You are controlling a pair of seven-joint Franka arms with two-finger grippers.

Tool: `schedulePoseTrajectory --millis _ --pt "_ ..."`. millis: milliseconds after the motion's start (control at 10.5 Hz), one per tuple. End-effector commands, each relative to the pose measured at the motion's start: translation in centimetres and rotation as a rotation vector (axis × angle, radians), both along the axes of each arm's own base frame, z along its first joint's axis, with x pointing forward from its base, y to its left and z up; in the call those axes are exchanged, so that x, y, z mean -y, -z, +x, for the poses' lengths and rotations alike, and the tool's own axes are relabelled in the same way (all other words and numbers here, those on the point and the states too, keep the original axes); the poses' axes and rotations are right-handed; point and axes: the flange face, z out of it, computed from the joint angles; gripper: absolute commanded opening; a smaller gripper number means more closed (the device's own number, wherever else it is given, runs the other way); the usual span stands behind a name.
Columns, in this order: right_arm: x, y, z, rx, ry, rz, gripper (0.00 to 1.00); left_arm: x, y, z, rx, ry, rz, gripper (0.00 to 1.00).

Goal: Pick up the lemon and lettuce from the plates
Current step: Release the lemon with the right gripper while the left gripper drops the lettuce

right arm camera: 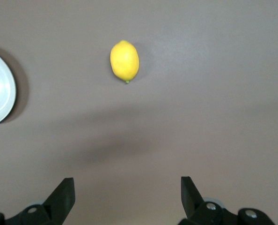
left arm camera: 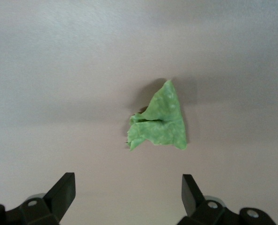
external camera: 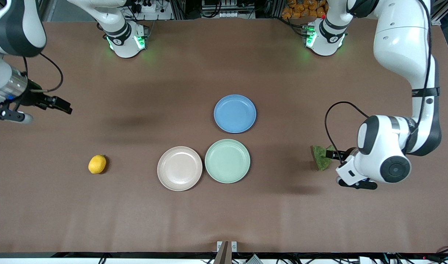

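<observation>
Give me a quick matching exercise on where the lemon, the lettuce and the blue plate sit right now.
Things:
1. lemon
2. lettuce
3. blue plate

Places:
A. bare table, under the open left hand
B. farther from the front camera than the green plate
C. bare table, toward the right arm's end

Pairs: 1-C, 2-A, 3-B

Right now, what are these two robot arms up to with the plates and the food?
Neither arm holds anything. The lemon lies on the table toward the right arm's end, the lettuce toward the left arm's end. All three plates are bare. The left gripper hangs open over the lettuce; the right gripper, also open, is moving by the table's edge.
</observation>
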Motion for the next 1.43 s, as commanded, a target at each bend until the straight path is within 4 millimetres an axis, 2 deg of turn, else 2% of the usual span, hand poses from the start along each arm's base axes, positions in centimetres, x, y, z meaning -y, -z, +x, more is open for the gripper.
schedulePoseTrajectory --millis 0,286,573,764,955,1146,1337 --pt "-1.4 -5.0 -0.7 -0.031 -0.012 0.020 1.00 -0.9 -3.7 -0.1 0.046 0.003 -0.014 1.00" --pt "-2.0 -10.1 -0.5 -0.023 -0.007 0.091 1.00 -0.8 -5.2 -0.1 0.070 -0.010 -0.014 1.00" --pt "-1.7 -13.0 -0.3 0.030 -0.017 0.088 1.00 -1.3 -7.5 -0.3 0.098 -0.018 -0.023 1.00" --pt "-1.4 -13.6 0.0 0.039 -0.019 0.080 1.00 -1.6 -10.1 -0.7 0.148 -0.020 -0.034 1.00" --pt "-1.0 -14.3 1.7 -0.005 -0.020 0.079 1.00 -1.7 -12.0 -2.2 0.199 -0.026 -0.059 1.00" --pt "-1.0 -15.0 2.5 -0.012 -0.024 0.080 1.00 -2.3 -13.8 -4.6 0.266 -0.035 -0.080 1.00" --pt "-1.1 -15.0 2.5 -0.012 -0.027 0.079 1.00 -4.3 -16.1 -7.3 0.285 -0.067 -0.094 1.00"
